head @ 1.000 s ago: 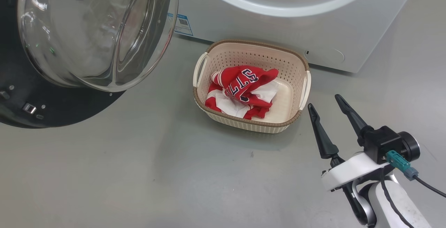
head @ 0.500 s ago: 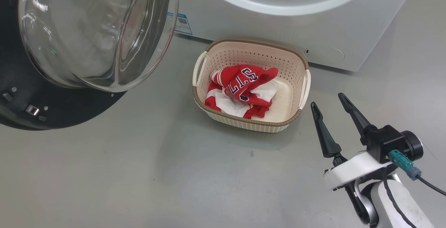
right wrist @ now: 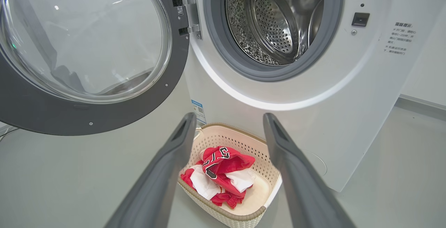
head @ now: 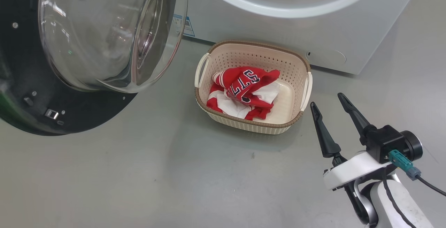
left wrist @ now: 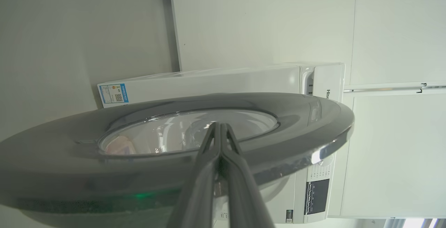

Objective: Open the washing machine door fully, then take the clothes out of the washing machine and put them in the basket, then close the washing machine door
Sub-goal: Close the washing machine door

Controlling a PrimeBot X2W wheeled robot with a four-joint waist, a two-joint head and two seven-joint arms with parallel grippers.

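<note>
Beside the basket (head: 256, 44), right hand (head: 326, 100) spread wide, empty; left hand (left wrist: 219, 126) closed over the door (left wrist: 299, 116).

On the clothes (head: 246, 87): dark blue letters edged in white, tilted from the head view, apparently "LLS". On the washing machine (left wrist: 244, 80), near its top front edge: black letters "His", the rest cut off by the washing machine door (left wrist: 306, 116). At a lower corner: blue label sticker (left wrist: 114, 93) with a QR code, print too small to read. Right of the drum opening: several lines of Chinese characters (right wrist: 400, 38), too small to read.
</note>
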